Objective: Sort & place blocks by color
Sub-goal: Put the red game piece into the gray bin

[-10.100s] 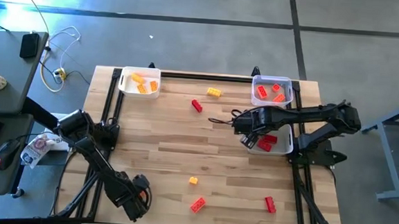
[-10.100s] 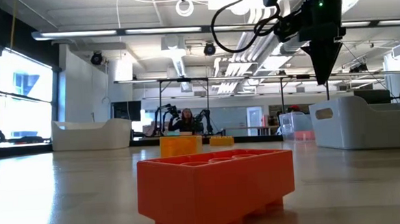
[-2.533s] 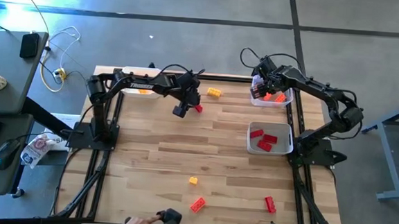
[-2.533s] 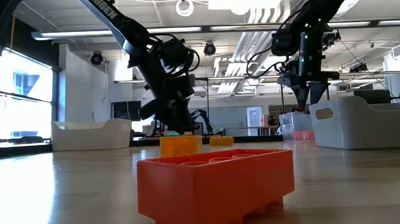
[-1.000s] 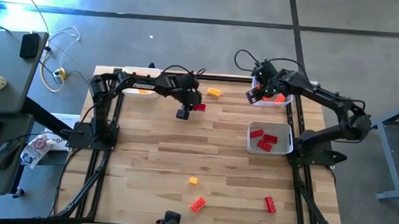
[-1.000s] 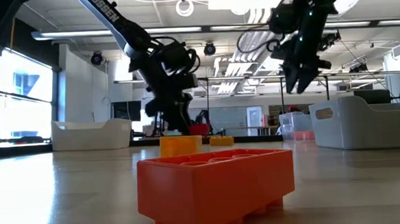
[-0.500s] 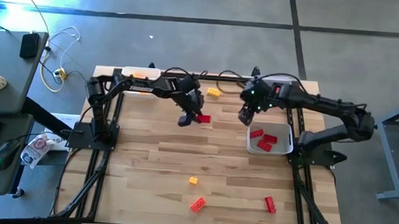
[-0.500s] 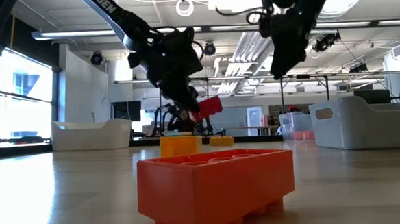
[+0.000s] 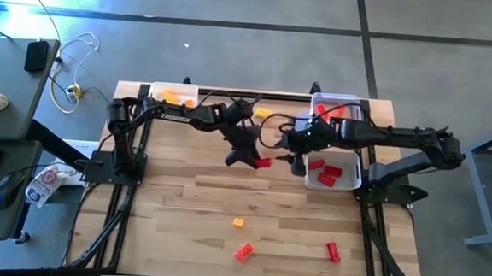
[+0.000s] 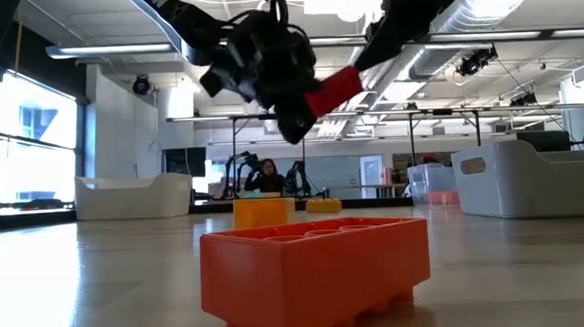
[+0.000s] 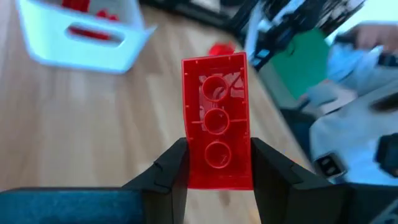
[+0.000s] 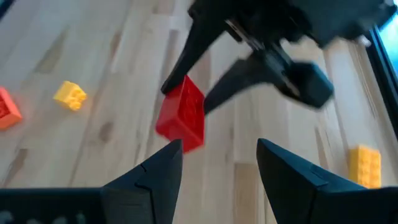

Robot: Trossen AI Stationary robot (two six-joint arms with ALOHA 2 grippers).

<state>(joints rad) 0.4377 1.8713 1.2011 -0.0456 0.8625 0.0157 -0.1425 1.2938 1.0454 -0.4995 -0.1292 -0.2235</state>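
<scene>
My left gripper [image 9: 253,158] is over the table's middle, shut on a red block [image 9: 264,163], which the left wrist view [image 11: 216,118] shows from its hollow underside. My right gripper [image 9: 298,165] hangs open just right of it, beside the white tray; its wrist view [image 12: 217,167] looks at the held block [image 12: 181,116] between its spread fingers. Loose blocks rest flat on the wood: yellow [image 9: 263,113] near the far edge, yellow [image 9: 238,223], orange [image 9: 243,253] and red [image 9: 333,251] near the front. My left gripper pinches the red block between its two fingers, one on each long side, at the end nearest the wrist [image 11: 217,171]. The fingers lie along the block, whose other end [image 11: 214,68] sticks out past them. The block is lifted clear and tilted [image 10: 333,89].
A white tray with red blocks [image 9: 352,173] sits right of centre. A tray with orange blocks [image 9: 338,99] is at the far right corner, and one with yellow and orange blocks [image 9: 153,94] at the far left. In the low view an orange block [image 10: 313,273] fills the foreground.
My left gripper lifted the red block off the wood and carried it up and toward the right and near side, tipping as it went. My right gripper left the far right tray and swung leftward and nearer, toward the held block.
</scene>
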